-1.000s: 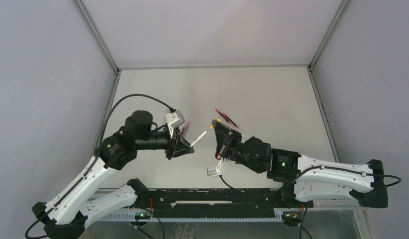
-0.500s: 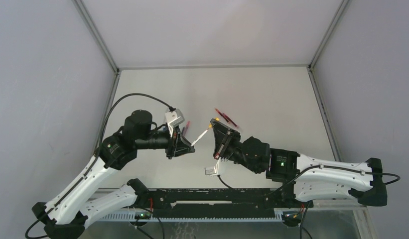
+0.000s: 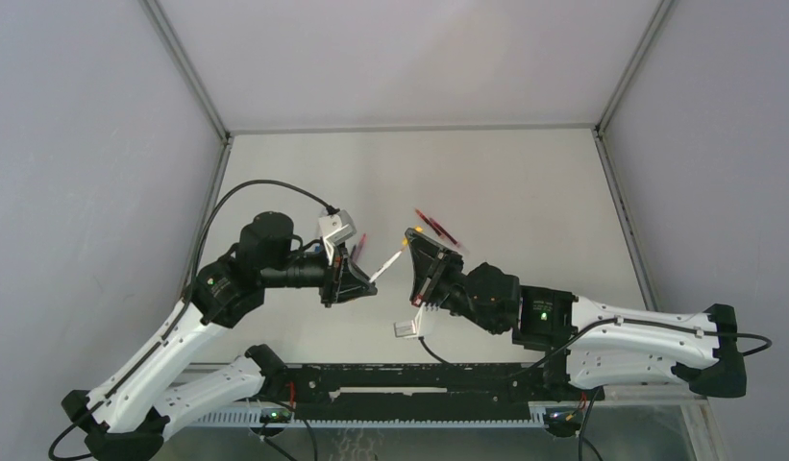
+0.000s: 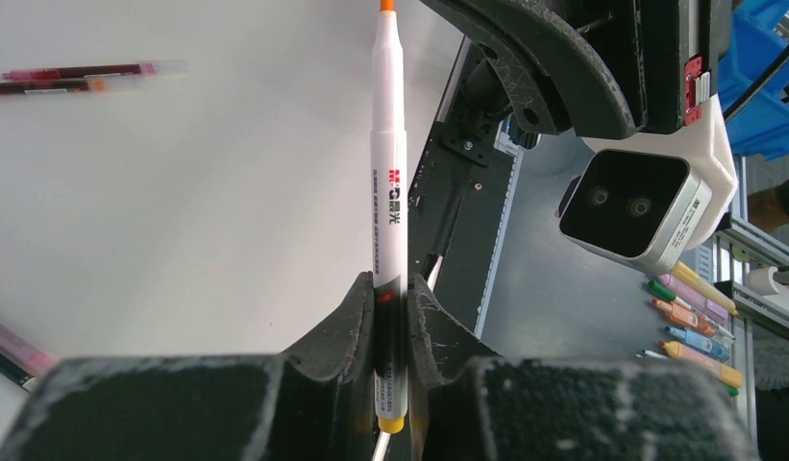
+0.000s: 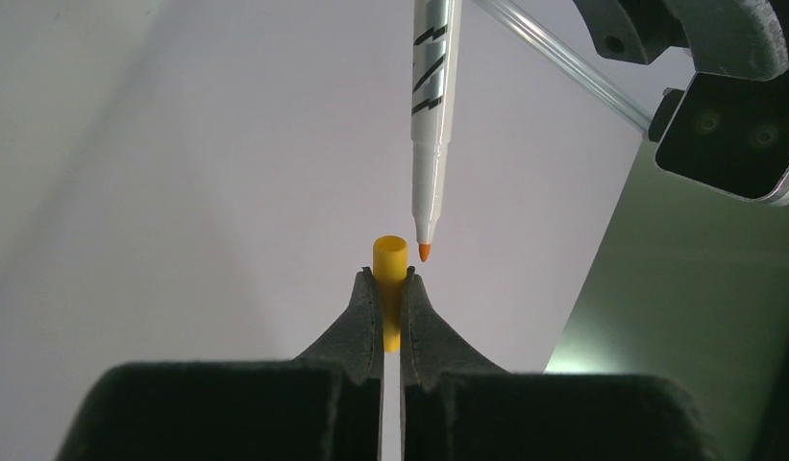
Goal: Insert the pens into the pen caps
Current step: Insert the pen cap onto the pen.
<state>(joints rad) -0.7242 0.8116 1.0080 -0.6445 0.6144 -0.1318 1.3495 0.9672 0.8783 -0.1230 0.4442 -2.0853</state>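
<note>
left pincer [image 4: 388, 288] clamps orange pen [image 4: 388, 192] | right pincer [image 5: 391, 279] pinches yellow cap [image 5: 390, 254] | tip just right of cap mouth, not in | other pens [image 4: 73, 77] beyond left pincer, caps unclear

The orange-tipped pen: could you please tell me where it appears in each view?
Top external: the pen is a small white sliver at mid-frame.
Left wrist: upright at centre, clamped in the left fingers.
Right wrist: top centre, pointing down beside the yellow cap.
Shared landmark: its orange tip.
</note>
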